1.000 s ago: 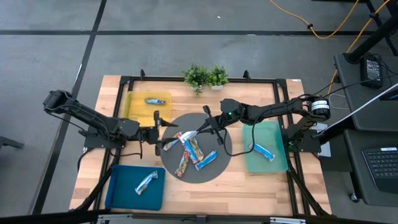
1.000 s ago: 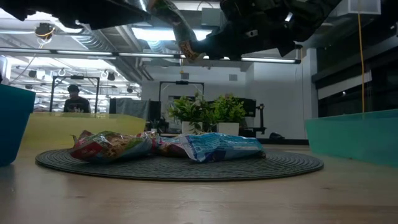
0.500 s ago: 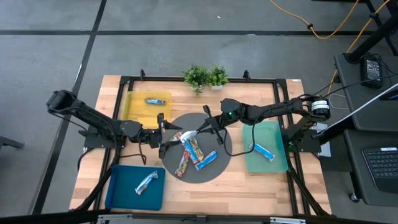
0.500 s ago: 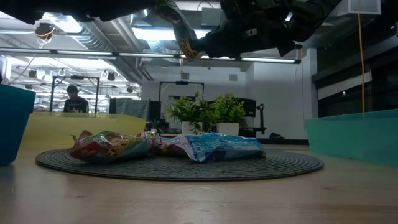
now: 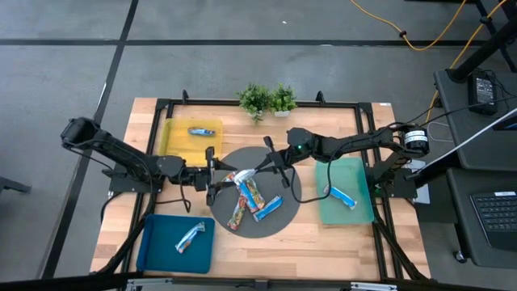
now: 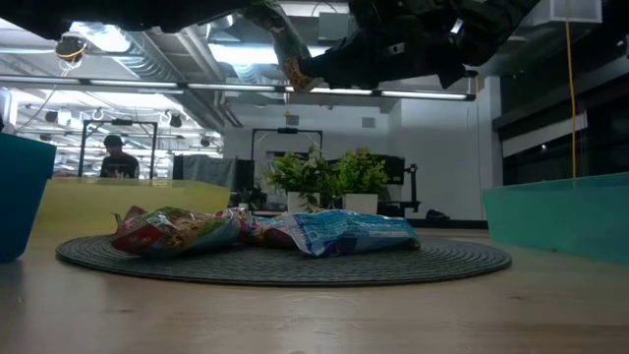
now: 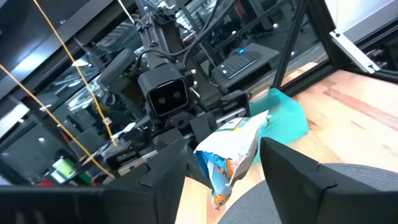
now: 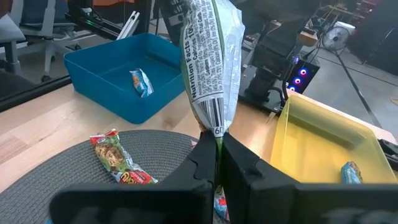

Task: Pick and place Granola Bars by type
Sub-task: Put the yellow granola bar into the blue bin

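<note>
My right gripper (image 5: 257,170) is shut on a silver-white granola bar (image 5: 241,175) with orange and blue print, above the round grey mat (image 5: 284,220). My left gripper (image 5: 212,174) is open; in the left wrist view its fingers (image 7: 168,177) stand on either side of that bar (image 7: 233,152), apart from it. At least four more bars (image 5: 252,194) lie flat on the mat, seen also in the low view (image 6: 344,231). One bar lies in each bin: yellow (image 5: 202,130), blue (image 5: 190,236) and green (image 5: 341,195). My right gripper pinches the bar's crimped end (image 8: 216,132) between its two fingers (image 8: 239,163). It comes roughly level from the table's right side. The bar (image 6: 285,49) is lifted clear of the mat and sticks out beyond the fingertips toward the left arm.
The yellow bin (image 5: 174,144) is at the far left, the blue bin (image 5: 157,250) at the near left and the green bin (image 5: 355,174) to the right of the mat. Two small plants (image 5: 268,99) stand at the far edge. A person (image 6: 116,157) is far behind the table.
My left gripper has moved toward the table's right, closing in on the bar held by my right gripper. The right gripper and the bar have stayed almost where they were.
</note>
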